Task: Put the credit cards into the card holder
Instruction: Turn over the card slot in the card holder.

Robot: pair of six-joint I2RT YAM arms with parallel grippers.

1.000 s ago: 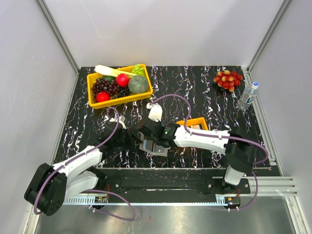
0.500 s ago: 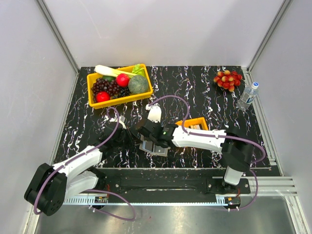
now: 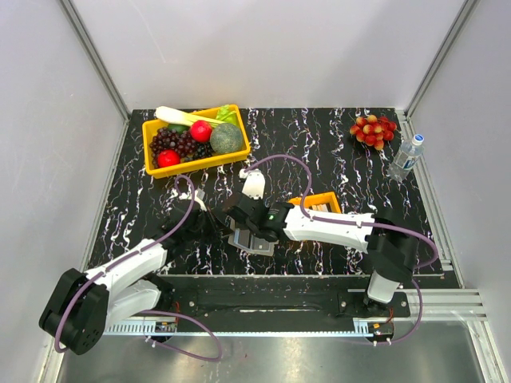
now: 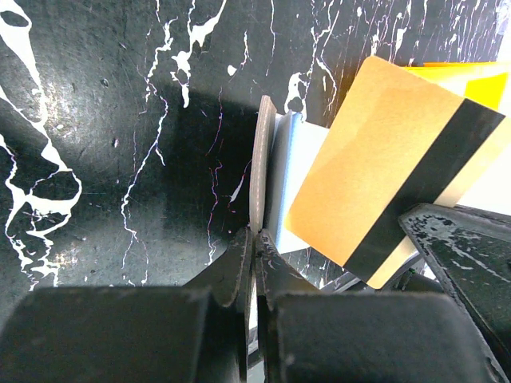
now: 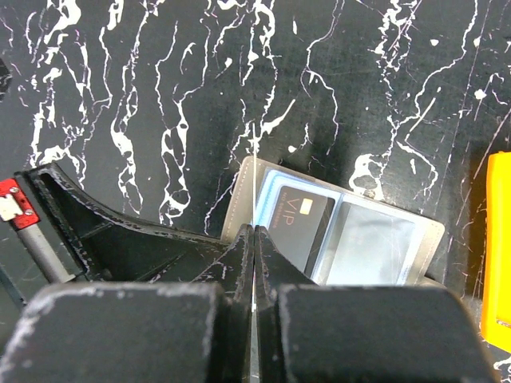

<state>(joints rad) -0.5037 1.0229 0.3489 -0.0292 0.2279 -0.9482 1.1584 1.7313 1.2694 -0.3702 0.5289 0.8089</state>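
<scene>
While the right gripper pinches a tan card shut between its jaws, holding it by one end, the card stands on edge just above the open holder. The holder is held at a tilt off the table between the two arms, near the orange tray. The left gripper, jaws narrow, appears to clamp the holder's near flap, though its wrist view shows that flap only edge-on. A dark card sits in one pocket. More cards seem to lie in the tray, too small to count from above.

The tan card looks light, thin and stiff, with a slick face. A grip on one short end, leaving most of its length free, should suit a slide into a pocket. Squeezed off-centre, it may pivot between the pads. The holder looks soft and light and would likely skid or fold under a push. A hold on its flap, clear of the pocket mouths, seems the right place.
</scene>
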